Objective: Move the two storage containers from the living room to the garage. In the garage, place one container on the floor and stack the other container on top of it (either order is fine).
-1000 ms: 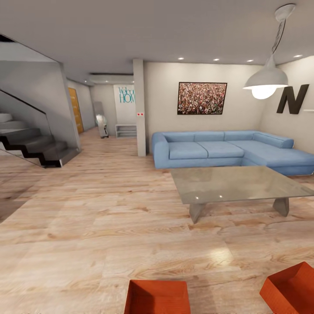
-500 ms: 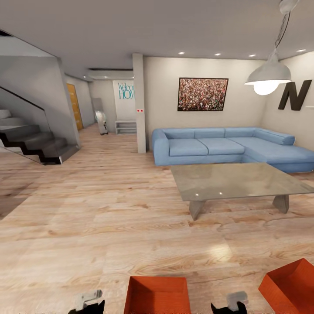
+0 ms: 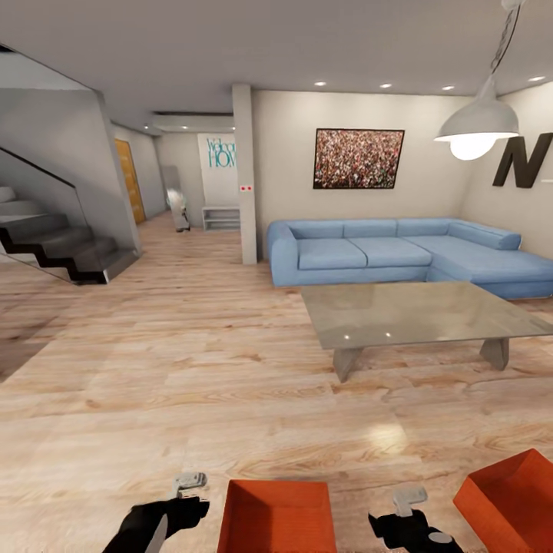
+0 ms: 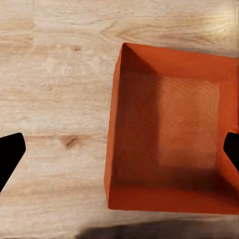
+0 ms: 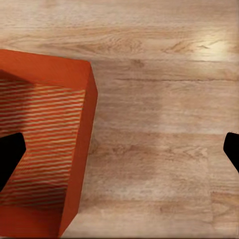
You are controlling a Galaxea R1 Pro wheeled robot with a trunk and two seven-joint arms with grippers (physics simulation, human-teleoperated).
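Two orange-red storage containers stand open-topped on the living room's light wood planks (image 3: 177,384) at the near edge of the head view: one in the middle (image 3: 276,516), one at the right (image 3: 511,499). My left gripper (image 3: 165,516) hovers just left of the middle container and my right gripper (image 3: 407,524) just right of it. The left wrist view looks down into that container (image 4: 169,129), where my left gripper (image 4: 119,154) is open, straddling its wall. In the right wrist view my right gripper (image 5: 119,152) is open over bare planks, one fingertip (image 5: 10,154) above the container (image 5: 45,144).
A grey low table (image 3: 418,315) stands ahead on the right, with a blue corner sofa (image 3: 399,257) behind it and a white pendant lamp (image 3: 478,123) above. Stairs (image 3: 54,242) rise at the left. A pillar (image 3: 246,177) flanks a hallway with an orange-brown door (image 3: 129,180).
Both arms have risen into the bottom of the head view, either side of the middle container. The whole picture shifted slightly, so the camera moved; the containers stayed put.
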